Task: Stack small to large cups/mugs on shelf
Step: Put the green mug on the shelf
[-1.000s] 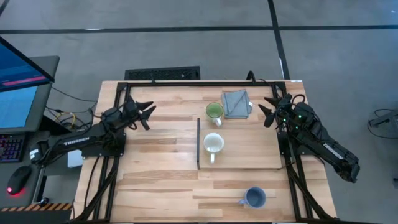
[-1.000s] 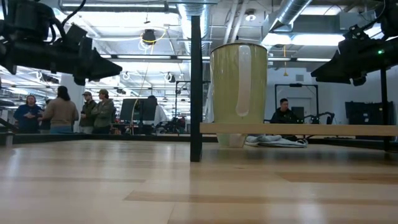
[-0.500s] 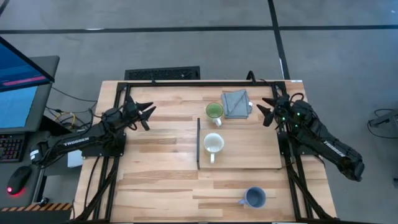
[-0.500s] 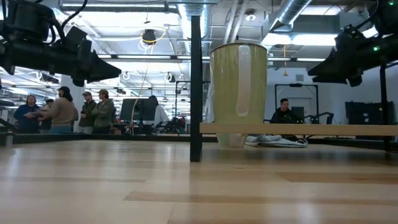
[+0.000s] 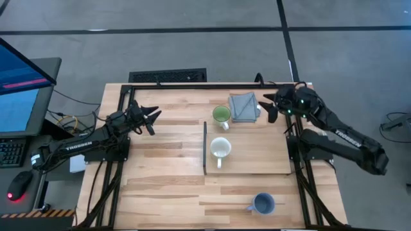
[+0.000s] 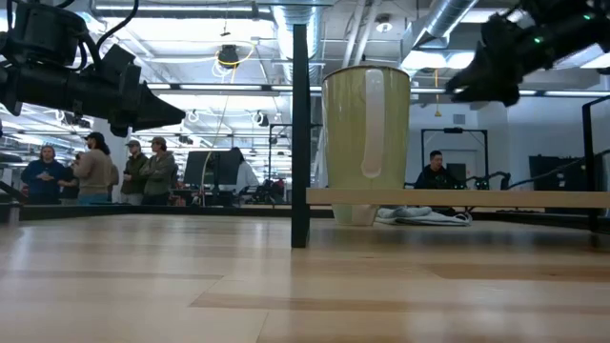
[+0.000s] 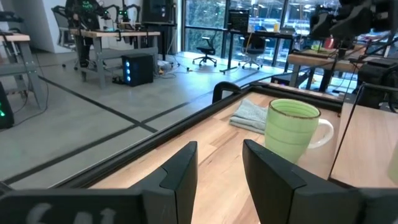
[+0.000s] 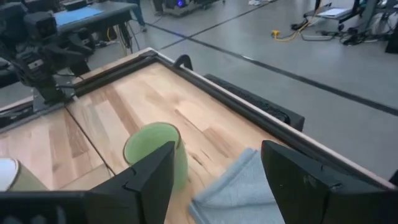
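Note:
A cream-white mug stands upright on the light-wood shelf, near its dark strip; it also shows in the low view. A light-green mug with a white handle stands on the tabletop just beyond the shelf's far edge; both wrist views show it. A blue-grey mug stands near the table's near edge. My right gripper is open in the air, right of the green mug and over the grey cloth's right edge. My left gripper is open and empty, left of the green mug.
A folded grey cloth lies on the tabletop by the far edge, right of the green mug. A dark frame runs along the table's far edge. Bare wood lies between the shelf and the blue-grey mug. People stand in the room beyond the table.
My right gripper has risen and gone toward the table's far edge and a little to the left, ending by the grey cloth. It stays open. The mugs have not moved.

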